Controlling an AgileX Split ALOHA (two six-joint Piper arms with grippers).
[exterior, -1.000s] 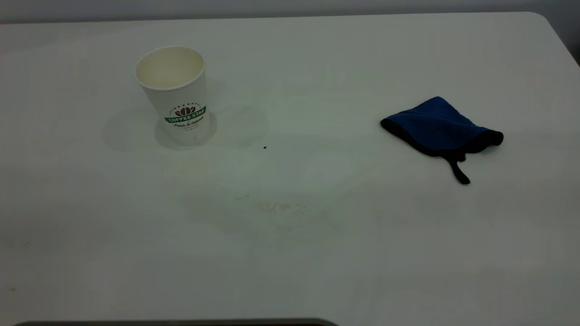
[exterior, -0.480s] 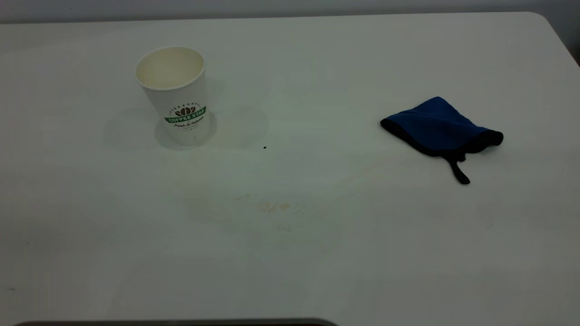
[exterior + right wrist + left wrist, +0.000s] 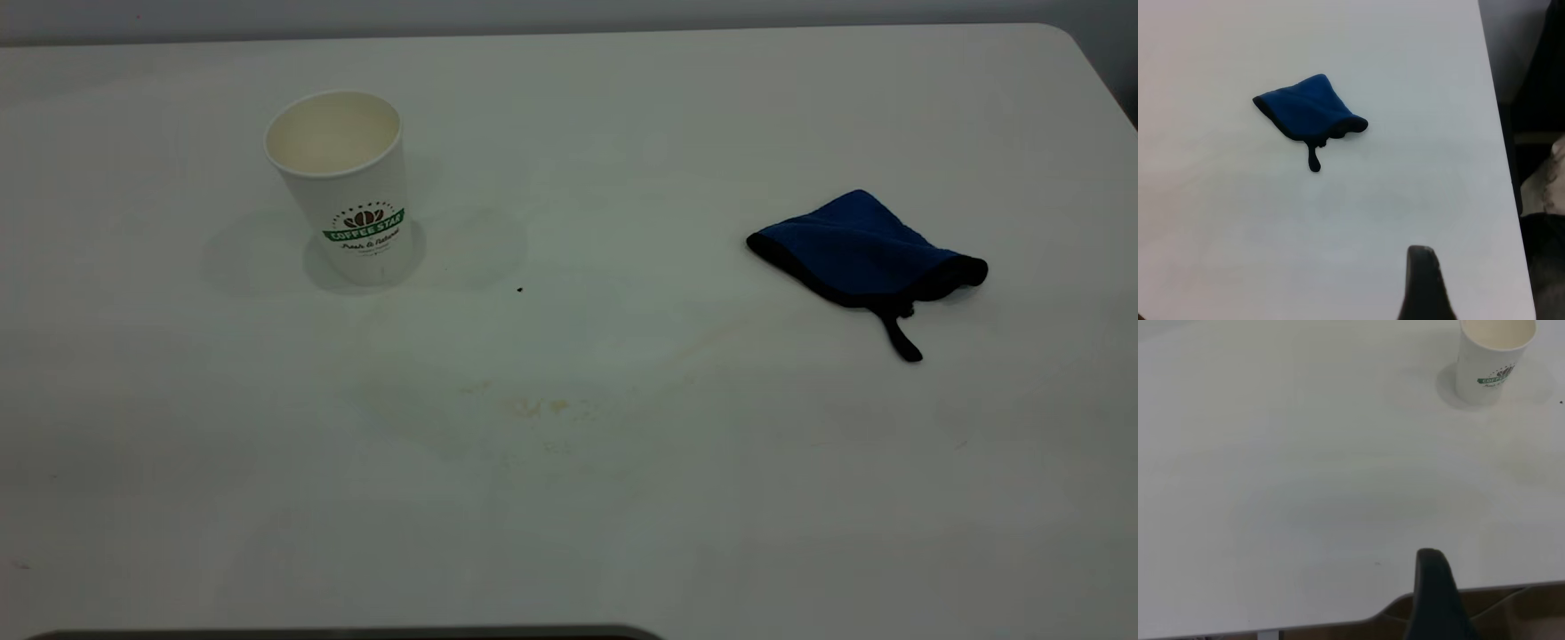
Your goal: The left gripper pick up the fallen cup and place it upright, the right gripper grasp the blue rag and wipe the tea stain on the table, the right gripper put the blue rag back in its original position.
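A printed paper cup (image 3: 341, 185) stands upright at upper left of the smooth white table (image 3: 622, 533); the soft folded blue rag (image 3: 861, 251) lies right of centre, well inside the rounded corner; faint tea stain (image 3: 542, 408) sits centre; gripper finger positions cannot be told.

One cup (image 3: 342, 187), one blue rag (image 3: 861, 251), one faint tea stain (image 3: 533, 407), on one table (image 3: 622, 533).

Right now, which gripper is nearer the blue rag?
Right. The right gripper is pulled back over the table's near edge on the blue rag's side; the left gripper sits back on the cup's side.
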